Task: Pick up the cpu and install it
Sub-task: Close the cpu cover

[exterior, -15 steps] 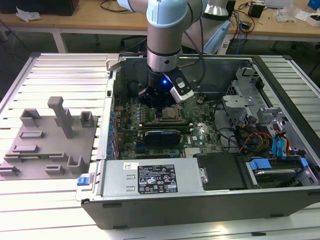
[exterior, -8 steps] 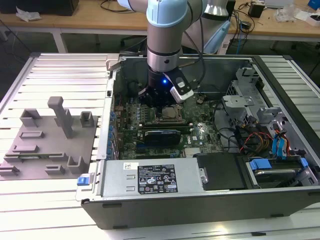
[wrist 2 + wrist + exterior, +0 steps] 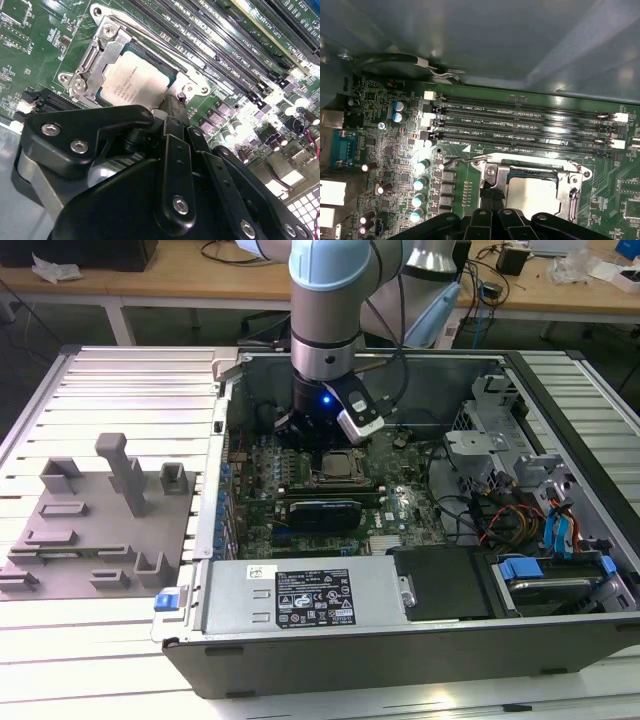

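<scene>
Cpu (image 3: 135,82) lies flat inside the metal socket frame (image 3: 102,47). Gripper (image 3: 175,100) is poised at its edge; it is closed, holding nothing. Judged light, stiff, slick-topped, delicate underneath: hold it level by opposite edges, never the contact face.

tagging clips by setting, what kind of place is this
Probably a robotics lab or test workshop: a robot arm reaches into an open desktop computer case lying on a slatted metal table, a grey fixture plate sits beside the case, and wooden workbenches stand behind.
</scene>
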Available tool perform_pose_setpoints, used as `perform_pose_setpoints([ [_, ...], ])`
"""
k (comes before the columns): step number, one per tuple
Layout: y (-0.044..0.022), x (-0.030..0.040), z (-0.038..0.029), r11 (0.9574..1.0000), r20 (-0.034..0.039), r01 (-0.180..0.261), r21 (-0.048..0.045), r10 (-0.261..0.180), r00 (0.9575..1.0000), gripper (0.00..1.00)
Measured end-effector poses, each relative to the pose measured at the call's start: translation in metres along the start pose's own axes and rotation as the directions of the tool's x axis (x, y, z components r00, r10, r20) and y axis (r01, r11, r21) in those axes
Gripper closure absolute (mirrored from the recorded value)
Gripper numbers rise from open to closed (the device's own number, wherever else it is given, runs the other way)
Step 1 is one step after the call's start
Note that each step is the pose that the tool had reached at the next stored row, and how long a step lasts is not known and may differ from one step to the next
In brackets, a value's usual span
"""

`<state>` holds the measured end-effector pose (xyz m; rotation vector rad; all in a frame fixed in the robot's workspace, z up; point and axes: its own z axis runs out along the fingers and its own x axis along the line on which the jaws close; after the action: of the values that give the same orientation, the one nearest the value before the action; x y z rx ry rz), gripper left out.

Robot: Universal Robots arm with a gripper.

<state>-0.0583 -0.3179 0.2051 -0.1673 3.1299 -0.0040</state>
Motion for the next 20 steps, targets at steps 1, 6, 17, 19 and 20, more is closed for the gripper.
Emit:
perform_pose_setpoints([
  [1,0.0000,0.0008,0.0003,1.0000,0.0000,0.000,0.0004,0.000,1.0000,0.89],
  [6,-0.0043,0.0028,-0.0106,1.0000,0.0000,0.000,-0.0001,0.000,1.0000,0.89],
  [17,-0.0077,-0.0216,-0.0253,1.0000,-0.0113,0.000,-0.0015,0.000,0.9999,0.89],
  [19,-0.0089,-0.0294,-0.0252,1.0000,-0.0171,0.000,-0.0022,0.000,0.9999,0.89],
  [20,-0.0098,-0.0348,-0.0253,1.0000,-0.0224,0.000,-0.0026,0.000,0.9997,0.89],
])
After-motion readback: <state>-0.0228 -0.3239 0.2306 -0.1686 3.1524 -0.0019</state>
